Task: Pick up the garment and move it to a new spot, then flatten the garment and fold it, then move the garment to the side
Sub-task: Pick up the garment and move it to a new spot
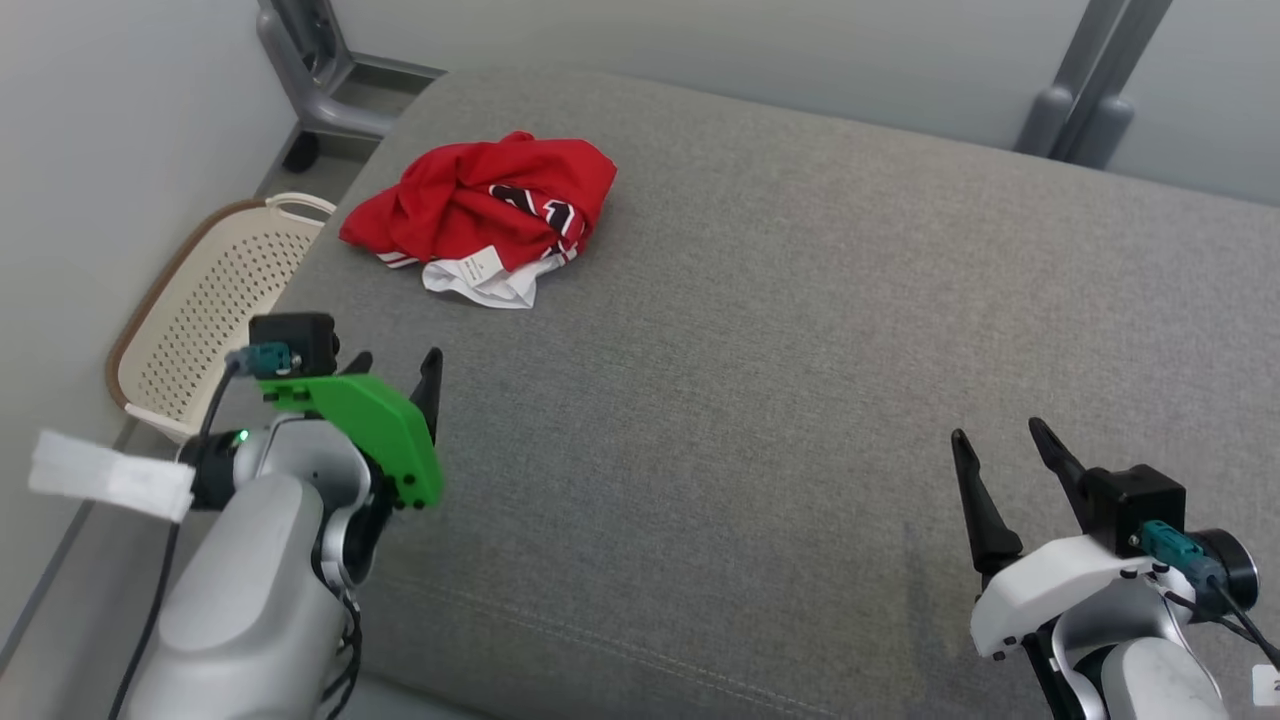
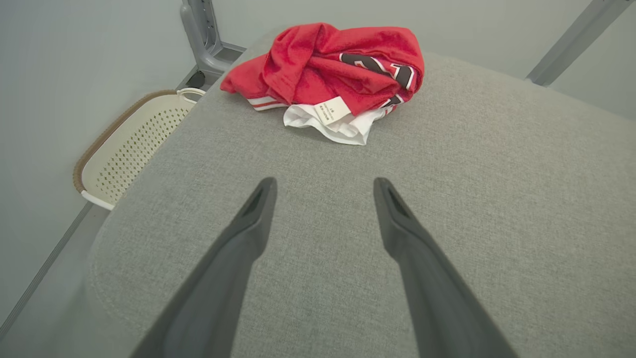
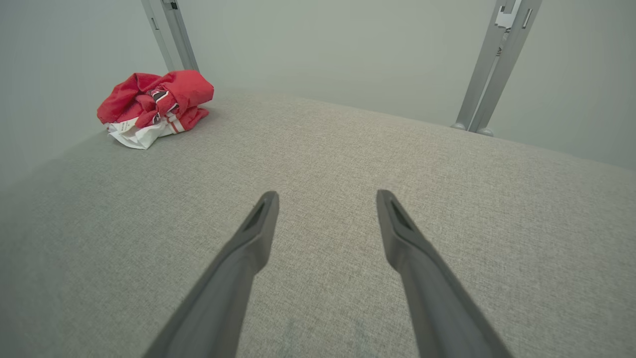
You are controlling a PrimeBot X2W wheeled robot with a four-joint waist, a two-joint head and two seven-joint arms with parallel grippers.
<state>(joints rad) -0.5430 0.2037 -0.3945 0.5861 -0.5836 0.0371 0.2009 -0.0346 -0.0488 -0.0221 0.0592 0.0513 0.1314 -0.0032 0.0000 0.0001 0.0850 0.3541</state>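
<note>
The garment (image 1: 480, 205) is a crumpled red jersey with black-and-white lettering and a white lining with a tag, lying bunched at the far left of the grey cushioned surface (image 1: 760, 380). In the left wrist view the garment (image 2: 338, 69) lies ahead of my left gripper (image 2: 323, 186), well apart from it. My left gripper (image 1: 398, 365) stands open at the near left, nothing between its fingers. At the near right my right gripper (image 1: 1000, 435) is open and empty; its wrist view has the garment (image 3: 154, 102) far off to the upper left of the open right gripper (image 3: 325, 196).
A cream perforated basket (image 1: 210, 300) with a brown rim leans on the floor beside the surface's left edge. Grey metal stand legs (image 1: 320, 80) rise behind the far left corner, and another pair (image 1: 1090, 90) at the far right. Pale walls close in behind.
</note>
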